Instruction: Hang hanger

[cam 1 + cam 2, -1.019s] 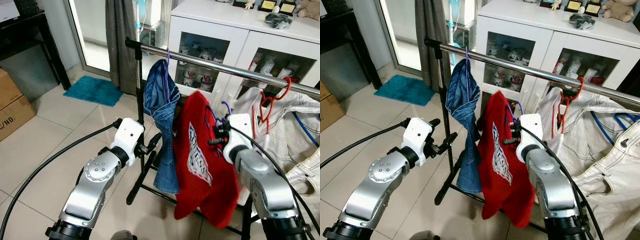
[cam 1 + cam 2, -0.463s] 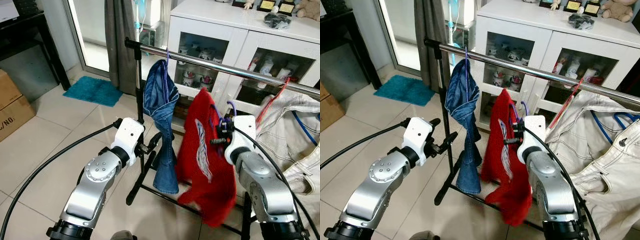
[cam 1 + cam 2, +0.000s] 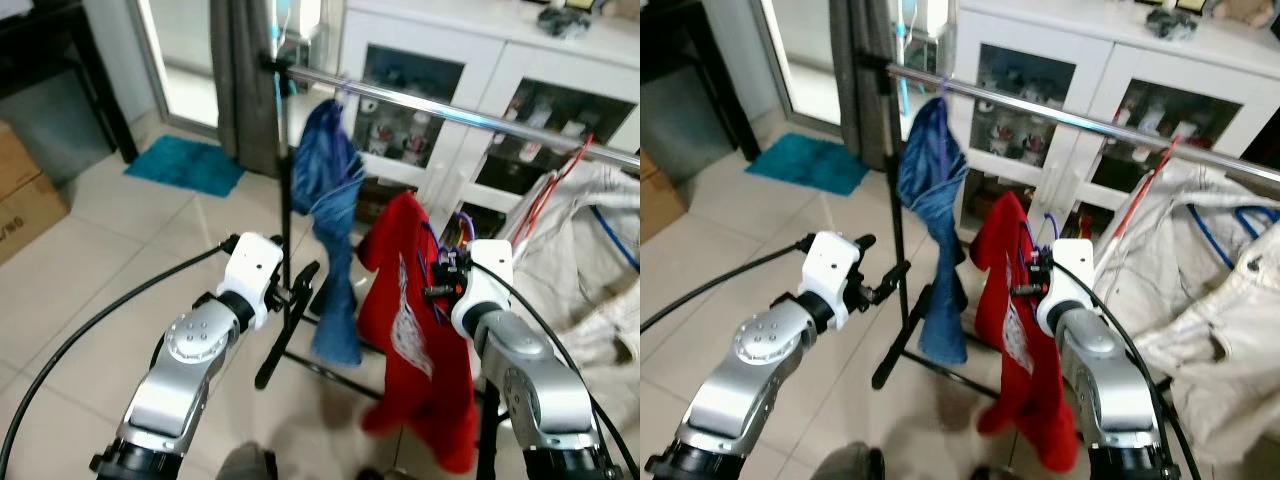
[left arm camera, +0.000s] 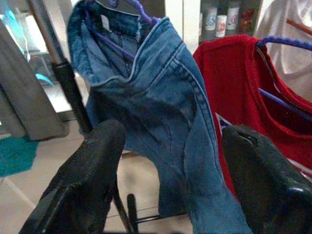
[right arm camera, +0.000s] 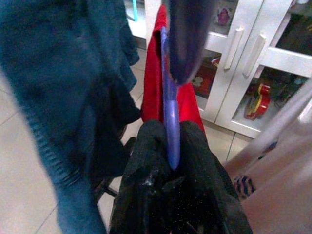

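Observation:
A steel rail [image 3: 450, 108] runs across in front of me at chest height. Blue jeans [image 3: 328, 190] hang from its left end on a purple hanger. Below the rail, a red shirt [image 3: 410, 330] hangs on another purple hanger [image 5: 170, 131]. My right gripper [image 3: 440, 283] is shut on that hanger, which shows squeezed between the black fingers [image 5: 146, 180] in the right wrist view. The hanger's hook [image 3: 458, 222] sits well below the rail. My left gripper [image 3: 305, 285] is open beside the rack's post, its fingers [image 4: 92, 170] apart, looking at the jeans [image 4: 161, 112].
The rack's black post [image 3: 285, 200] and foot stand between my arms. A white garment [image 3: 590, 250] on a red hanger [image 3: 555, 185] hangs at the right. Behind is a white glass-door cabinet [image 3: 520, 60]. A teal mat [image 3: 185, 165], cardboard box [image 3: 25, 190] and curtain [image 3: 245, 80] lie left.
The head view has shifted, so the rail sits higher in the picture. The red shirt swung partly edge-on while still held. The left arm has kept its place.

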Robot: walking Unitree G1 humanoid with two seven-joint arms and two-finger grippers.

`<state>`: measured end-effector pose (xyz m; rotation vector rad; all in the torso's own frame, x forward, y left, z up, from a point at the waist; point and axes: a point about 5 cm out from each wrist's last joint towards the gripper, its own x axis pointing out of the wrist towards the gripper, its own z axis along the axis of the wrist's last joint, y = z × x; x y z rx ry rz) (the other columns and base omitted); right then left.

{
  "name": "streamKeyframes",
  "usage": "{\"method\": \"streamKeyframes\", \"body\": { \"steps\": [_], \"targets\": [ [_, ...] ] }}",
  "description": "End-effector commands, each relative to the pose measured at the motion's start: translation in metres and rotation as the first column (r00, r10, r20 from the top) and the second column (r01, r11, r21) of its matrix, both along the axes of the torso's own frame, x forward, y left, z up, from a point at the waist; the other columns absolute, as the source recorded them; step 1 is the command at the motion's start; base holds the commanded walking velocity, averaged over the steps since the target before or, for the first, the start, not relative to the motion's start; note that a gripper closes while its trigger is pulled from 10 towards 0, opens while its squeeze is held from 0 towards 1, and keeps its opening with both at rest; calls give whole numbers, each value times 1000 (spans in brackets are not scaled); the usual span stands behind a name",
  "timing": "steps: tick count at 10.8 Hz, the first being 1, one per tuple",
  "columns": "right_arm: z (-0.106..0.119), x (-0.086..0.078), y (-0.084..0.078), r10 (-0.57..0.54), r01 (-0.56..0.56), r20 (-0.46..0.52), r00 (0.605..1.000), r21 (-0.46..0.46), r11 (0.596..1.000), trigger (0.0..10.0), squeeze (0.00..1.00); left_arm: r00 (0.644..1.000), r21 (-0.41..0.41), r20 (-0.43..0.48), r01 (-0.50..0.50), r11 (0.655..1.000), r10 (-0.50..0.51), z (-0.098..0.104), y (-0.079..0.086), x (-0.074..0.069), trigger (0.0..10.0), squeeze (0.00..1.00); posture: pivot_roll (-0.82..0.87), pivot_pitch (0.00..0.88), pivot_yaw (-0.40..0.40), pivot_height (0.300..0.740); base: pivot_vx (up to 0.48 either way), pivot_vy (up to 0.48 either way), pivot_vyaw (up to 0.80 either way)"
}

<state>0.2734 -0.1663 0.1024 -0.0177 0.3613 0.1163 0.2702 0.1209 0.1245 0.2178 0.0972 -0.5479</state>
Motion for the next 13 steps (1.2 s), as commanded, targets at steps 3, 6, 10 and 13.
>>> {"method": "streamKeyframes", "body": {
  "steps": [3, 6, 10, 13],
  "targets": [
    [13, 5, 0, 4, -4, 57, 998, -3, 1000, 10000, 0, 1000, 8, 4, -3, 1000, 3, 2, 1, 2, 10000, 0, 111, 2, -43, 740, -263, 0, 0],
    [14, 4, -2, 1, -1, 58, 998, -4, 1000, 10000, 0, 1000, 6, 5, 1, 1000, -1, 4, 0, 4, 10000, 0, 105, 2, -39, 740, -261, 0, 0],
    [15, 4, -5, 1, -1, 59, 998, -11, 1000, 10000, 0, 1000, 6, 5, -1, 1000, 1, 4, 0, 4, 10000, 0, 106, 5, -43, 740, -261, 0, 0],
    [29, 6, 15, 175, -186, 125, 977, 84, 979, 0, 0, 1000, 35, -9, 4, 999, -4, 3, -4, 10, 10000, 0, 109, 3, -38, 740, -85, 0, 0]
  ]
}}
